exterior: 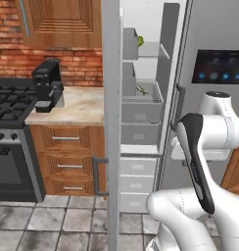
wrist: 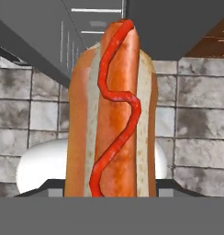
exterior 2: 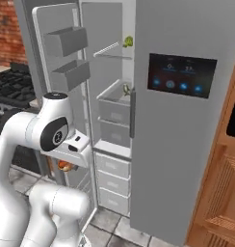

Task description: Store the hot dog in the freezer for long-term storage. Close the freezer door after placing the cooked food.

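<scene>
Pincer (wrist: 112,195) clamped on hot dog (wrist: 111,114); freezer door (exterior: 111,122) open.

Bent low at the elbow, wrist (exterior 2: 73,144) angled downward, jaws apparently clamped on the hot dog (wrist: 111,110).

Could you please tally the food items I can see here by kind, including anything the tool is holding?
Hot dog, held in the tool: 1
Green foods inside the open freezer, one on the upper shelf and one in the bin below: 2
Total: 3
</scene>
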